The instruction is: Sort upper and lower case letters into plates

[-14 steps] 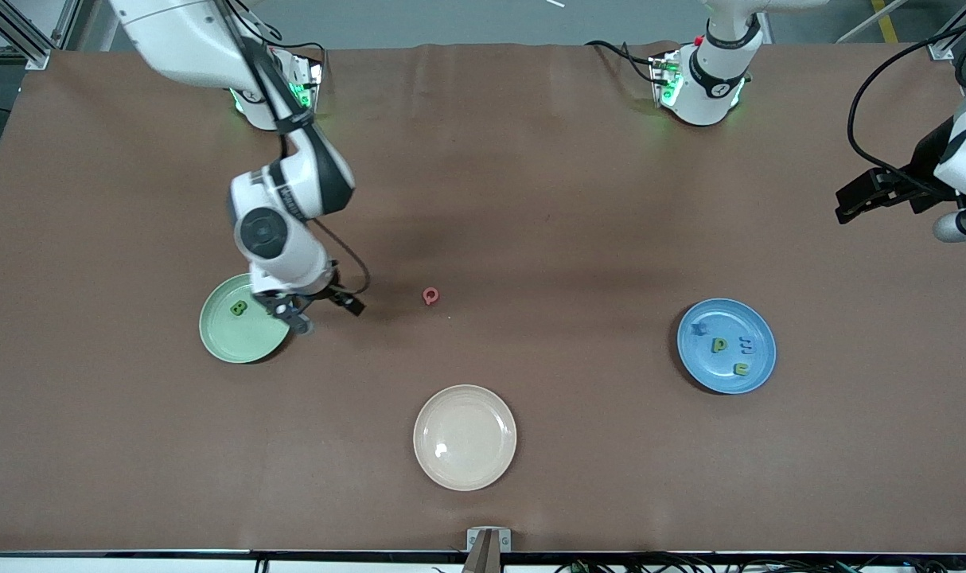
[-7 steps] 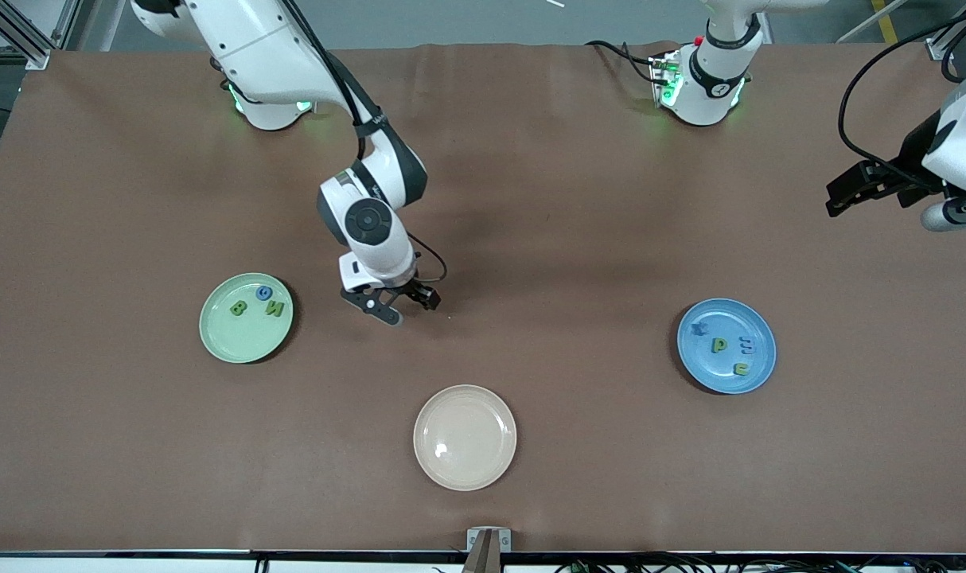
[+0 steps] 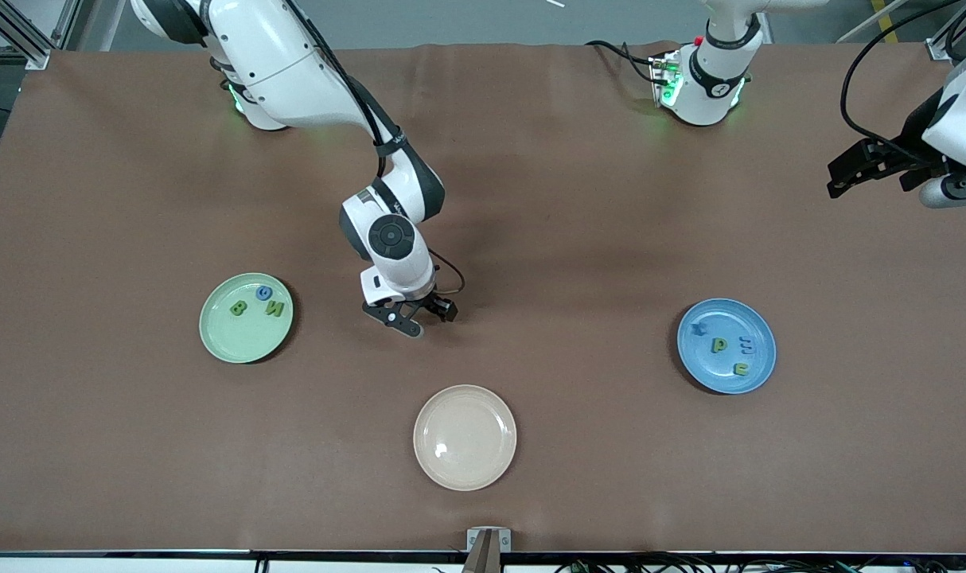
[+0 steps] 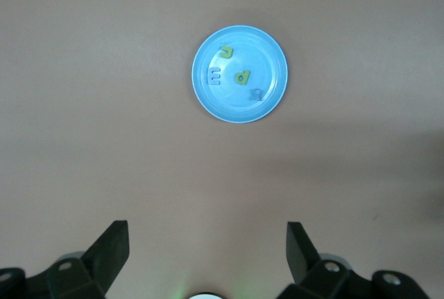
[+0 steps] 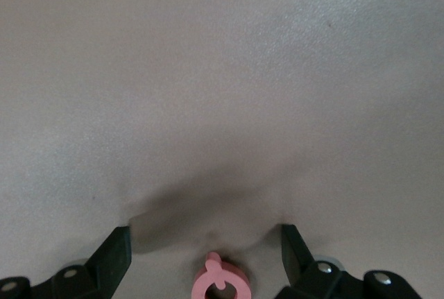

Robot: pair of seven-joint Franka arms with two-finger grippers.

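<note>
White arms (image 3: pixel 292 56), black joints, black claws

Letters (image 3: pixel 254 305) lie in two of the three plates (image 3: pixel 216 338), well apart.

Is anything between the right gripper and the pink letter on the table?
Nothing visible. In the right wrist view the pink letter lies on bare table between the open fingers of the right gripper, which is over the table between the green plate and blue plate.

Brown table cover (image 3: pixel 578 159); grey floor (image 3: pixel 451 20); aluminium frame (image 3: pixel 21 32) at corner.
</note>
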